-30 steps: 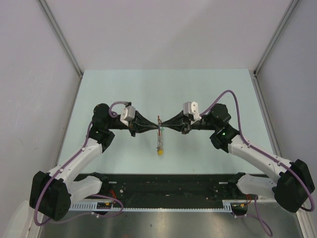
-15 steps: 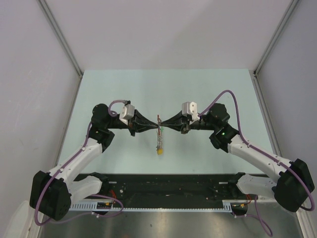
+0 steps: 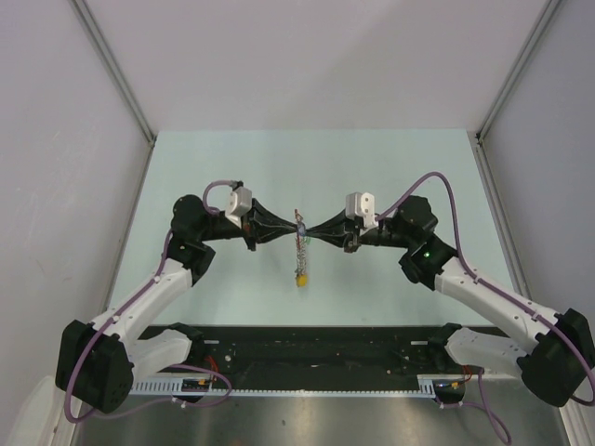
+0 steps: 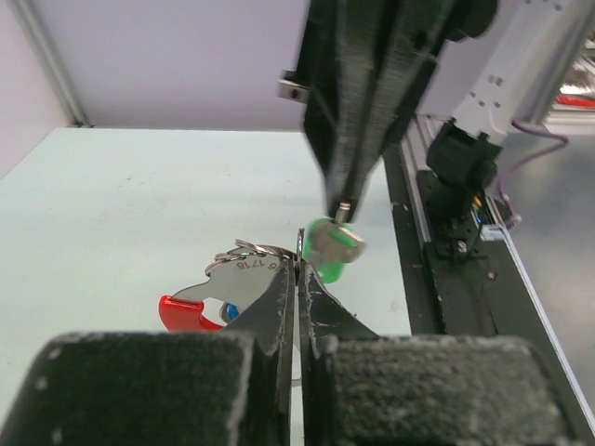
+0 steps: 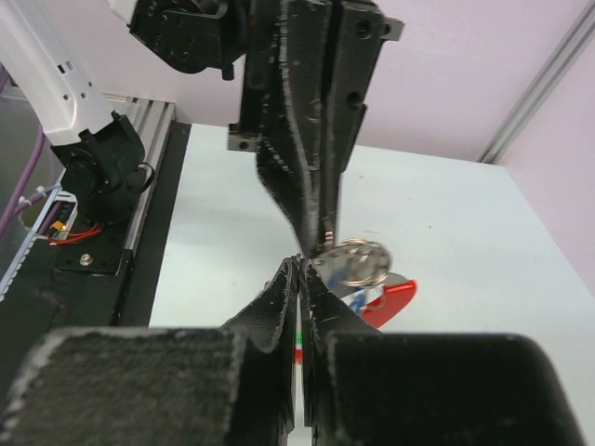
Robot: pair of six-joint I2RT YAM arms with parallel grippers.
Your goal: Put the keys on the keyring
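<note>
Both grippers meet tip to tip above the table's middle. My left gripper (image 3: pixel 296 224) (image 4: pixel 297 267) is shut on the silvery keyring (image 3: pixel 300 251) (image 4: pixel 238 278), whose red curved segment (image 4: pixel 180 313) (image 5: pixel 394 297) hangs below. My right gripper (image 3: pixel 309 229) (image 5: pixel 302 267) is shut on the green key (image 4: pixel 331 247), which it holds against the keyring's coil (image 5: pixel 354 261). A sliver of green (image 5: pixel 298 334) shows between the right fingers. A bit of the blue key (image 4: pixel 229 315) (image 5: pixel 359 299) peeks out beside the red segment. The yellow tag (image 3: pixel 299 277) dangles lowest.
The pale green table (image 3: pixel 223 167) is walled on the left, right and back. A black rail (image 3: pixel 316 346) with the arm bases runs along the near edge. The right arm's base (image 4: pixel 462 186) and the left arm's base (image 5: pixel 98 177) stand close by.
My left gripper has moved slightly toward the far side of the table, carrying the keyring with it. The jaws stay shut.
</note>
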